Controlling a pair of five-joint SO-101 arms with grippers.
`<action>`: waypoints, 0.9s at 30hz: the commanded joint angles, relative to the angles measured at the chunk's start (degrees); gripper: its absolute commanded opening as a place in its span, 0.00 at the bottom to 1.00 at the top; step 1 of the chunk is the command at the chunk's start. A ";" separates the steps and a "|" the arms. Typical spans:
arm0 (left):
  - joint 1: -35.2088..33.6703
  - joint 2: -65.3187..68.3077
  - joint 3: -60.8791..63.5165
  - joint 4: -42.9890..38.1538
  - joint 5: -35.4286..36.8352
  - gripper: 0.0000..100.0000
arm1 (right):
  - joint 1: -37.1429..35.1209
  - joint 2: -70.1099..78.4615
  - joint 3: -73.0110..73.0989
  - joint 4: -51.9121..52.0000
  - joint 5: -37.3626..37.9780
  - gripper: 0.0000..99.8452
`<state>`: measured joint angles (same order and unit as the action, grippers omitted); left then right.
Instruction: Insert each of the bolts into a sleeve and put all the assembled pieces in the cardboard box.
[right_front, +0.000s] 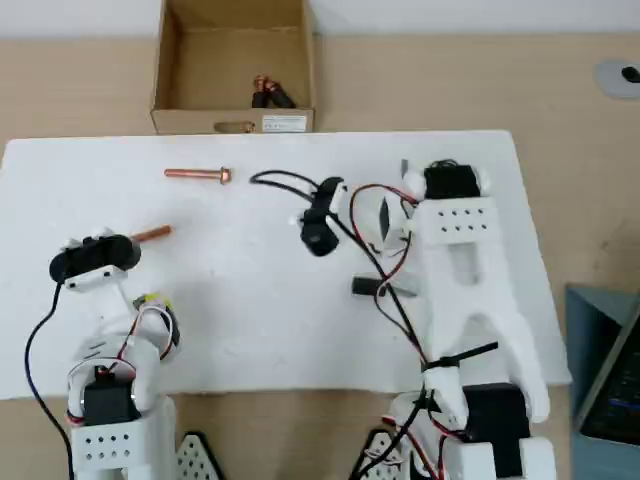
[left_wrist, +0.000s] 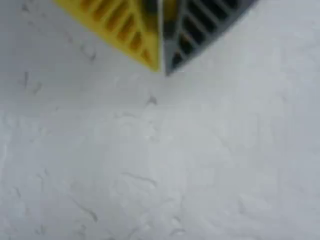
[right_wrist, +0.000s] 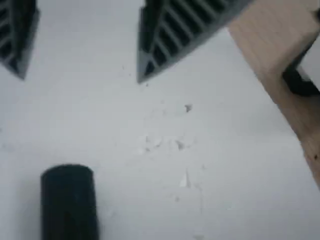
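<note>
A copper bolt (right_front: 198, 175) lies on the white mat (right_front: 250, 320) below the cardboard box (right_front: 170, 70). A second bolt (right_front: 152, 234) pokes out beside the left arm's black head (right_front: 95, 257). My left gripper (left_wrist: 162, 67) is shut just above bare mat, its yellow and grey fingers pressed together with nothing between them. My right gripper (right_wrist: 82, 75) is open over the mat, and a black sleeve (right_wrist: 67, 202) lies apart from its fingers. Another view of a black sleeve (right_front: 368, 287) places it beside the right arm (right_front: 455, 235). Assembled pieces (right_front: 268, 93) rest inside the box.
The box stands on the wooden table (right_front: 80, 90) just past the mat's far edge. Red and black cables (right_front: 375, 230) loop beside the right arm. A grey object (right_front: 605, 370) sits off the mat at the right.
</note>
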<state>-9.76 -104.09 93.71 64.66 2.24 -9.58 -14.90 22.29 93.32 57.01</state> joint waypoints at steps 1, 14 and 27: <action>-0.53 -0.48 -0.44 -0.53 0.09 0.00 | -2.42 -2.59 1.19 -1.67 1.58 0.17; -0.53 -0.48 -0.44 -0.53 0.09 0.00 | -8.40 -2.15 13.85 -14.33 1.23 0.17; -0.53 -0.48 -0.44 -0.44 0.09 0.00 | -8.40 -0.92 19.82 -24.18 1.23 0.17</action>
<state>-9.76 -104.09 93.71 64.66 2.24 -17.23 -15.87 41.98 70.46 57.80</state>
